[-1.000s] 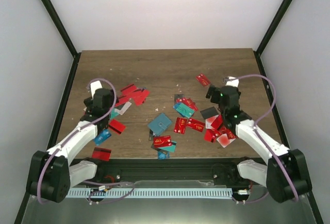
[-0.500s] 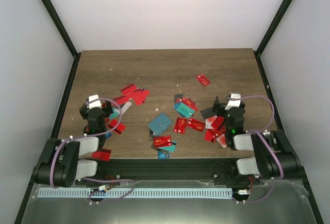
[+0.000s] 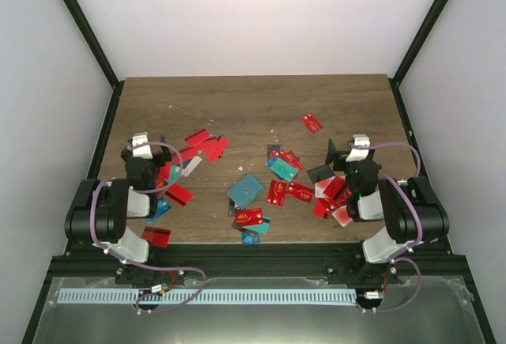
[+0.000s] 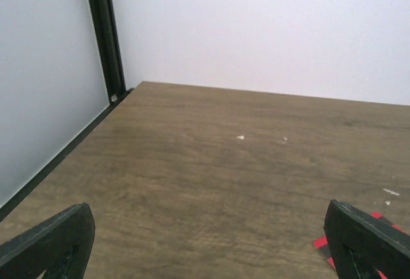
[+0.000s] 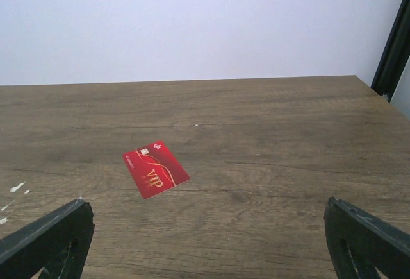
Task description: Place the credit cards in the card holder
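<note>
bench (image 3: 253,99): dark wood grain, matte, w/ a few pale flecks. both grippers have moved only a little since 1 s ago; the arms still sit tucked at their bases. nothing on the bench seems to have shifted w/ that. my read: no card carried, so cards remain to be put in.

left gripper (image 4: 205,244) & right gripper (image 5: 205,240): both spread wide, nothing between the dark fingers, looking out over the bench.

holder (image 3: 245,190): teal, flat, squarish, looks like soft leather, mid-bench, tilted. can't tell if any card is inside.

cards: thin glossy rectangles, mostly red, some teal, black or white. loose piles near the left arm (image 3: 190,148), right of the holder (image 3: 316,190), just in front of the holder (image 3: 250,219). one red card (image 5: 155,169) lies alone toward the far right, gold "vip" print.
</note>
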Tool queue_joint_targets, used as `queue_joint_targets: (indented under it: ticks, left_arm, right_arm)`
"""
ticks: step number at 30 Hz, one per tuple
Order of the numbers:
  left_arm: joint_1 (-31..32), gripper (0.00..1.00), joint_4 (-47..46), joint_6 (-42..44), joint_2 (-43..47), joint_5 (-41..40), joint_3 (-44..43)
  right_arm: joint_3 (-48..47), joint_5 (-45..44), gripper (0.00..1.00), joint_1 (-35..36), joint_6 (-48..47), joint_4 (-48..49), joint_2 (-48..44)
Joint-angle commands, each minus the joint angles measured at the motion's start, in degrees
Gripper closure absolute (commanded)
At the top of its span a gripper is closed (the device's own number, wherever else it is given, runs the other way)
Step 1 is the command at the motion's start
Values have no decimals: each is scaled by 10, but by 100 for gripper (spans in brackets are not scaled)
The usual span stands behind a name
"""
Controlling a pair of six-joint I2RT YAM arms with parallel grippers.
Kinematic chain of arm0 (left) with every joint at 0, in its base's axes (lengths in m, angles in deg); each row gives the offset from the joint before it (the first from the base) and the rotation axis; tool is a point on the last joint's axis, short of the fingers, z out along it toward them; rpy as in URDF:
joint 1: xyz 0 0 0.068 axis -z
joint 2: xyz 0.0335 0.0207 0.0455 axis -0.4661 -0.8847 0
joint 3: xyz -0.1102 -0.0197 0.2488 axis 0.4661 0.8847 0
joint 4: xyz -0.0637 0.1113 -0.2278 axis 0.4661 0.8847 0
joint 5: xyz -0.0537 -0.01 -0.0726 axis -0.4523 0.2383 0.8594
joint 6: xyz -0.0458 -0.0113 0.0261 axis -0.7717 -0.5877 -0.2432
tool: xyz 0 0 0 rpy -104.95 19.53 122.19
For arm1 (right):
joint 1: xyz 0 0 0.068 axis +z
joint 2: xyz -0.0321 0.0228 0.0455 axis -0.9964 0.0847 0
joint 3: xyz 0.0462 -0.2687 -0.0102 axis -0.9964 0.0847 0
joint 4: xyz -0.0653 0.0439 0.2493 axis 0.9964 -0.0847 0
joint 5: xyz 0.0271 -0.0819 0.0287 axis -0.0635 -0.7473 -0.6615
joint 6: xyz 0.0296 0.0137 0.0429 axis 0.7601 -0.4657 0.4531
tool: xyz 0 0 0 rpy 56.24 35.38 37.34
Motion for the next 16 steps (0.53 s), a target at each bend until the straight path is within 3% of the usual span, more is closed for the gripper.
queue_joint_targets:
  ticks: [1,16]
  left_arm:
    - [2,0,-6,8,5,36,-6]
    - [1,0,14,28,1,81,-19]
  right_arm:
    - [-10,14,0,-8,-7,9,-8]
    - [-15,29,0,-15,-4,5,-6]
